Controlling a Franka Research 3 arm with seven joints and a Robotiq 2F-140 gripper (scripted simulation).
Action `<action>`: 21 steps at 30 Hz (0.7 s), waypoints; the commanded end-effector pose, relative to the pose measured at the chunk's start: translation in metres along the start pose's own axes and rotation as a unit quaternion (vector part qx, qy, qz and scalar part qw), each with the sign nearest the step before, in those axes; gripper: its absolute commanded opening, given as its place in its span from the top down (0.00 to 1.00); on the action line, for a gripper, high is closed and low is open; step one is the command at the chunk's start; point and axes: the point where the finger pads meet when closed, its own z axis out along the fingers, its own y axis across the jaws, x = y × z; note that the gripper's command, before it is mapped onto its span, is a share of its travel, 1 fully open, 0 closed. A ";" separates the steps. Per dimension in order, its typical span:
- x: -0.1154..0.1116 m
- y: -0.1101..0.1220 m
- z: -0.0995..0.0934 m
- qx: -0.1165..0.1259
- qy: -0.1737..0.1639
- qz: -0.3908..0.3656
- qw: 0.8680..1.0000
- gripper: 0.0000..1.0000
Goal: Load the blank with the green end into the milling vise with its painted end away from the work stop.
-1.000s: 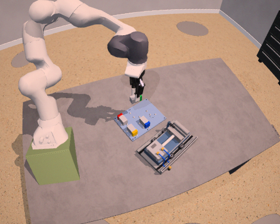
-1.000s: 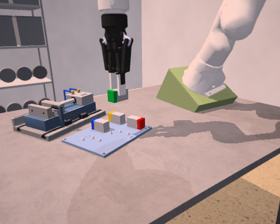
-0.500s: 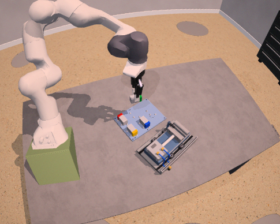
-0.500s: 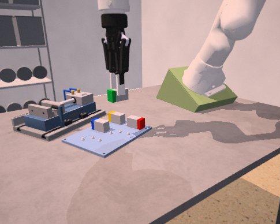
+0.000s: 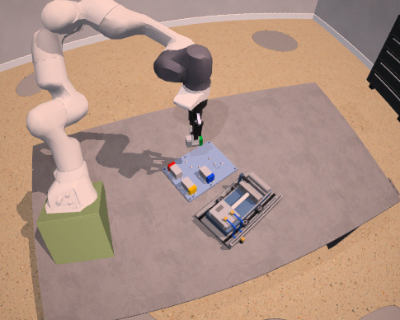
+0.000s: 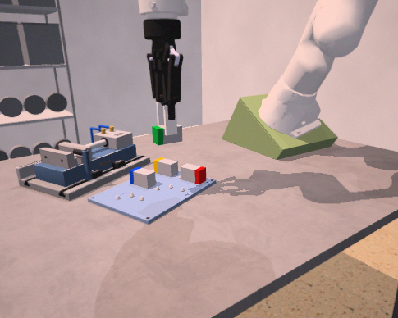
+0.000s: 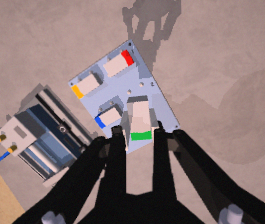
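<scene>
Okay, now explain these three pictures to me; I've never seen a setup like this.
The machine is one jointed arm ending in a two-fingered gripper. The top picture looks down from above, the exterior one looks across the table from the side, and the wrist one looks past the fingers.

On the table lies a blue plate carrying three gray blocks, with red, yellow and blue ends. Beside it stands a vise, a clamp for workpieces.

The gripper holds a fourth block, the blank with the green end, in the air.
</scene>
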 end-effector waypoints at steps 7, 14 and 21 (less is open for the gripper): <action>0.000 0.001 0.001 0.001 0.000 0.113 0.994 1.00; 0.000 0.001 0.001 0.001 0.000 0.113 0.994 1.00; -0.001 0.001 0.000 -0.002 0.000 0.201 0.980 1.00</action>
